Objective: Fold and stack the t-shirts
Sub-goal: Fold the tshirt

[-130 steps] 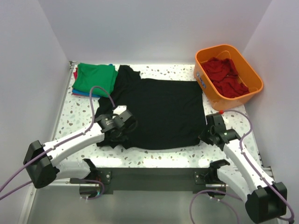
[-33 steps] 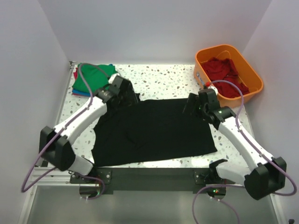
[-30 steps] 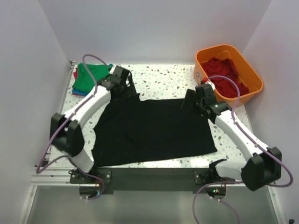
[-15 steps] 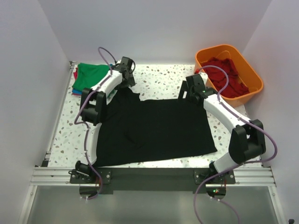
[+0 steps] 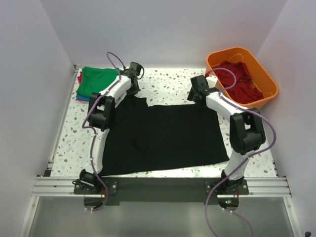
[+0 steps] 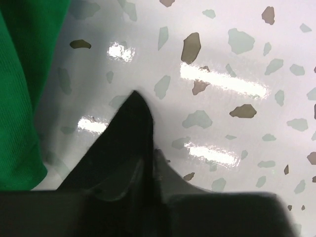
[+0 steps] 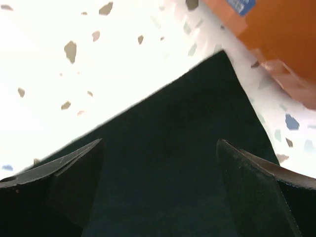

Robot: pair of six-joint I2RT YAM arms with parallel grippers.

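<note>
Black t-shirt (image 5: pixel 163 133) now laid flat, right claw (image 7: pixel 160 143) released over its corner, left claw (image 6: pixel 142 113) clenched, extended farther

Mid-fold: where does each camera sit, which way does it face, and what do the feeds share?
Top external: above and behind, looking down on the table; left arm and right arm show.
Left wrist: on the left arm, facing table and green shirt; left pincer tip shows.
Right wrist: on the right arm, facing black t-shirt corner and orange bin; open right pincer shows.
Shared: top and right wrist both see that corner by the bin.
</note>
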